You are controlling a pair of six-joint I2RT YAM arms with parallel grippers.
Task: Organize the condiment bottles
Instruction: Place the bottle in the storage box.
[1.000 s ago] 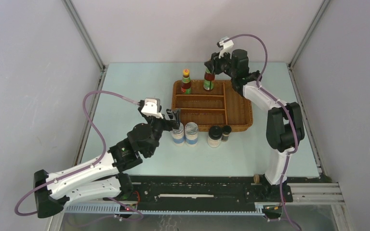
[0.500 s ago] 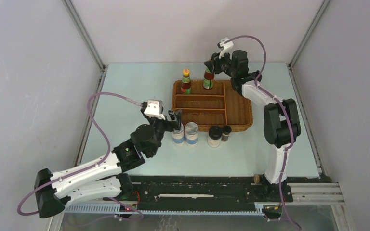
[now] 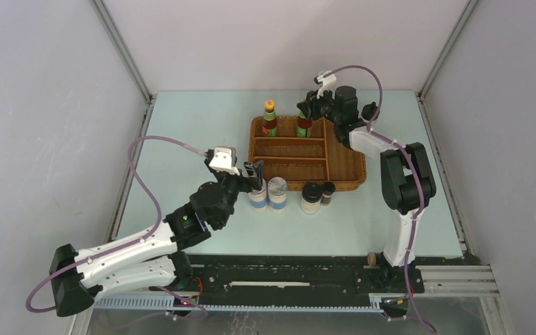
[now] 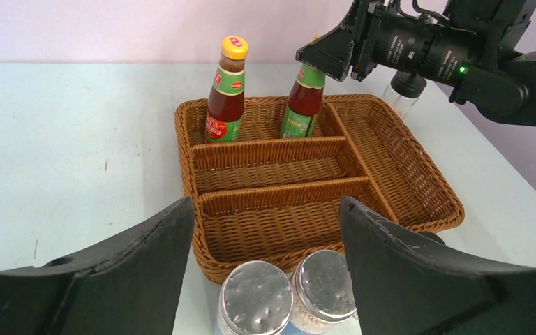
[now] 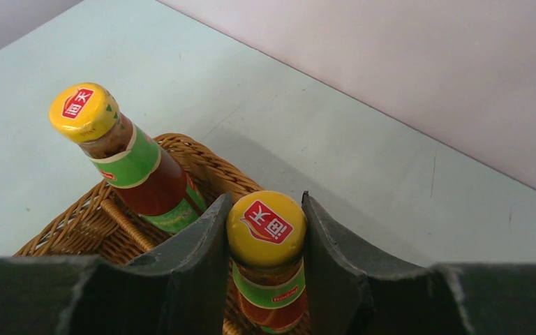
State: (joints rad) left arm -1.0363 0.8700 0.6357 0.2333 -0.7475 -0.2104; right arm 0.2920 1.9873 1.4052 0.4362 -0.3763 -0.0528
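Observation:
My right gripper [image 5: 266, 209] is shut on the yellow cap of a dark sauce bottle [image 5: 269, 279], which stands upright in the back compartment of the wicker tray [image 3: 342, 164]. That held bottle [image 3: 304, 124] is right of a second yellow-capped sauce bottle [image 3: 270, 118] in the same compartment. My left gripper [image 4: 265, 209] hangs open just over two silver-topped shakers [image 4: 255, 299] [image 4: 323, 284] on the table by the tray's near edge. A white black-capped bottle [image 3: 310, 197] and a tiny dark bottle [image 3: 327, 193] stand to their right.
The tray's middle and front slots [image 4: 279, 171] and its long right compartment [image 4: 405, 167] hold nothing. Another black-capped white bottle [image 4: 403, 91] stands behind the tray, under the right arm.
My right gripper has come down a little with the sauce bottle, setting it lower in the tray's back compartment. The left arm has edged slightly toward the shakers.

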